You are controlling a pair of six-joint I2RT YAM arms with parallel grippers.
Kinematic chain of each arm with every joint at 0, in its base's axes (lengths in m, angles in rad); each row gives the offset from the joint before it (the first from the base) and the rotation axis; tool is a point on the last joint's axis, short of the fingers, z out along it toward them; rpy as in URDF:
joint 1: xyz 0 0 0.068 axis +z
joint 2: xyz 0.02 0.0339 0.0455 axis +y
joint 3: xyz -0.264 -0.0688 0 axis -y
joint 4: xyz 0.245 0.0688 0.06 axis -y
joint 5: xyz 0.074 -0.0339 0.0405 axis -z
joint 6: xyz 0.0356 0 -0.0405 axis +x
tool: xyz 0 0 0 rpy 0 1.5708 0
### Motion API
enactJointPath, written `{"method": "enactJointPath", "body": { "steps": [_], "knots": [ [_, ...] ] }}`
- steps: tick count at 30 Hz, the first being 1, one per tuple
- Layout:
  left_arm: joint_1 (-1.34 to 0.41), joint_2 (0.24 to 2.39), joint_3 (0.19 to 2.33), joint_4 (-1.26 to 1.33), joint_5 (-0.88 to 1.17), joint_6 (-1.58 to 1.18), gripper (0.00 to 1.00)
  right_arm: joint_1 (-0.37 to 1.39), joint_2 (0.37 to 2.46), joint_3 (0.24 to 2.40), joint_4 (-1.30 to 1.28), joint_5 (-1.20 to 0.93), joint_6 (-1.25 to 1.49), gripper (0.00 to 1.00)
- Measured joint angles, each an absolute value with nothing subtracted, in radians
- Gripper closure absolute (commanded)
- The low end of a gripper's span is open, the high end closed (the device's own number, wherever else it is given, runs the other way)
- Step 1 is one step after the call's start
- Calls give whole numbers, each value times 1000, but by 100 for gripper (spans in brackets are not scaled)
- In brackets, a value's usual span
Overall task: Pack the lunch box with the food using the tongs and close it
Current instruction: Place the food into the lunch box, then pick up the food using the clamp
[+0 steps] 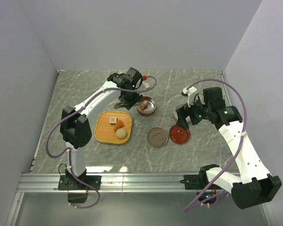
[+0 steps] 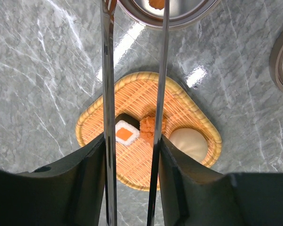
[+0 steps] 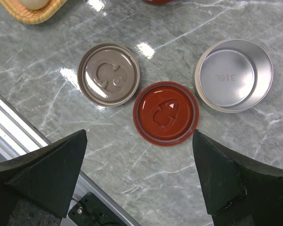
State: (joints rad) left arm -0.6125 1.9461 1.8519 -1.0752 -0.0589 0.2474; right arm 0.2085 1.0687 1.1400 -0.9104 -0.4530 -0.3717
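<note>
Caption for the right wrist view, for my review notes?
Open right gripper hovers over a red lid, with a tan lid and an empty steel bowl beside it on the marble table.

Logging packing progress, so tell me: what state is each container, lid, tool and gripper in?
steel container under the tongs: lid off, orange nugget inside.
second steel container: lid off, empty.
tan lid: off, flat on the table.
red lid: off, flat on the table.
woven tray: carries a second nugget, a beige ball, a white square piece.
tongs: gripped, arms apart.
left gripper: partly open around the tongs.
right gripper: open, empty.
</note>
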Motion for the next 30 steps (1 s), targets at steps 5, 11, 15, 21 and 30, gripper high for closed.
{"method": "enactJointPath", "body": {
  "steps": [5,11,15,21,30],
  "knots": [
    [-612,1946,1852,-1077,-59,248,52,208,1068,1140,-909,-453,-372,0],
    [-612,1945,1856,-1079,-50,245,53,208,1068,1139,-909,-453,-372,0],
    [-612,1925,1867,-1082,-30,243,49,208,1068,1139,-909,-453,-372,0],
    [-596,1751,1840,-1078,24,241,48,208,1068,1139,-909,-453,-372,0],
    [-434,1359,1519,-1109,119,247,46,208,1037,1139,-910,-452,-372,0]
  ]
}}
